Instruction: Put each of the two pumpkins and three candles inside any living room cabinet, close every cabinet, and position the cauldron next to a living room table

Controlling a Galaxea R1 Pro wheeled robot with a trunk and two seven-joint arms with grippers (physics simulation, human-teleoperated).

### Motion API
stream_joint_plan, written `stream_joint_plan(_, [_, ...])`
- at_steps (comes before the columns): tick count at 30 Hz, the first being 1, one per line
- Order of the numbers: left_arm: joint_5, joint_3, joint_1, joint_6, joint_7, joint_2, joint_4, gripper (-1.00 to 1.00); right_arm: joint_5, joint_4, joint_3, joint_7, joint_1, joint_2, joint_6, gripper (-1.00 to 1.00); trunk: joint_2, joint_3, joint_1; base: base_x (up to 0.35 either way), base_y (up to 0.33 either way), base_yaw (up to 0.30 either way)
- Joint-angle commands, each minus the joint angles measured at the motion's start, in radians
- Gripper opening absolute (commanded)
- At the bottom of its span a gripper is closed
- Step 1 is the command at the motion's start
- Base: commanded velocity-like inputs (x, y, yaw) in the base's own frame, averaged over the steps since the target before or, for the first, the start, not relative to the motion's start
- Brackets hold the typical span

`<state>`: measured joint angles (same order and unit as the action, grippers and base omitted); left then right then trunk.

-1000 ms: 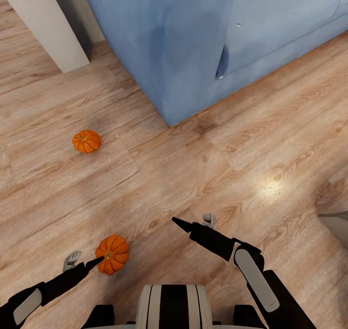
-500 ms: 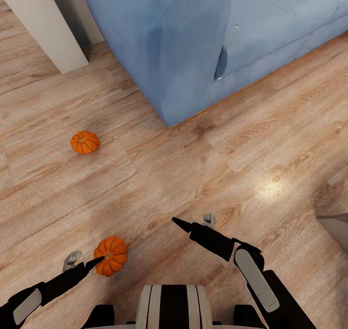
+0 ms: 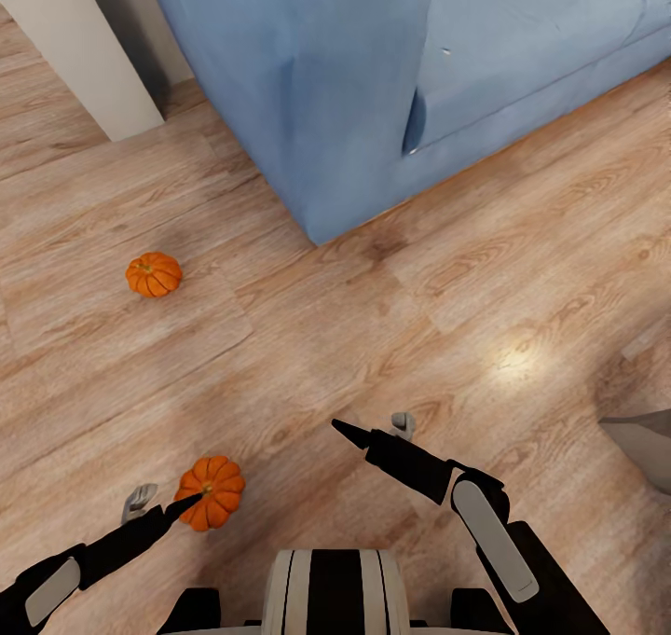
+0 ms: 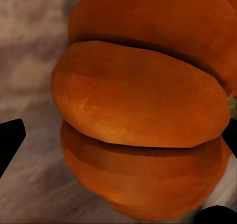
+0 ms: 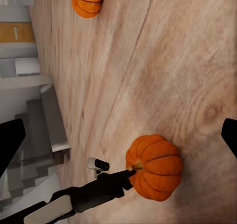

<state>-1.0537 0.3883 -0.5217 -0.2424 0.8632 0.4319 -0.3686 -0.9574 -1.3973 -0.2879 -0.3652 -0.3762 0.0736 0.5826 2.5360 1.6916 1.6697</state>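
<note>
Reaching for the near bright orange ribbed pumpkin [image 3: 212, 492] on the pale wood plank floor [image 3: 373, 337], I have my left gripper [image 3: 158, 504] right at it, one dark finger tip touching its top by the stem. From the left wrist camera the pumpkin [image 4: 143, 115] sits big between the two fingers, which stand wide on each side and are not yet squeezing. So I think I am at the first pick-up step. Next I should push in a little and close on it. The second orange pumpkin [image 3: 154, 274] lies well apart, nearer the blue fabric sofa [image 3: 373, 75]. My right gripper [image 3: 373, 428] hangs over bare floor, fingers apart, holding nothing.
</note>
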Motion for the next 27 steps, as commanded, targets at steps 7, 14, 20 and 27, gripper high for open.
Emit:
stream_joint_plan(7, [-0.003,0.003,0.0,-0.005,-0.022,0.0,0.002,1.0,-0.004,0.0,-0.001,0.0,-0.001,0.002,0.003,1.0,0.0,0.0,0.0,0.0,-0.006,0.0])
stream_joint_plan(14, [-0.003,0.003,-0.001,-0.005,-0.023,-0.001,0.002,1.0,-0.004,0.0,-0.001,0.0,-0.001,0.002,0.003,1.0,0.0,0.0,0.0,0.0,0.0,0.0])
stream_joint_plan(20, [-0.003,0.003,0.0,-0.005,-0.023,-0.001,0.002,-1.0,-0.004,0.0,-0.001,0.0,-0.001,0.002,0.003,1.0,0.0,0.0,0.0,0.0,0.0,0.0])
stream_joint_plan(27, [-0.002,0.003,0.0,-0.005,-0.023,-0.001,0.002,-1.0,-0.004,0.0,-0.001,0.0,-0.001,0.002,0.003,1.0,0.0,0.0,0.0,0.0,0.0,0.0])
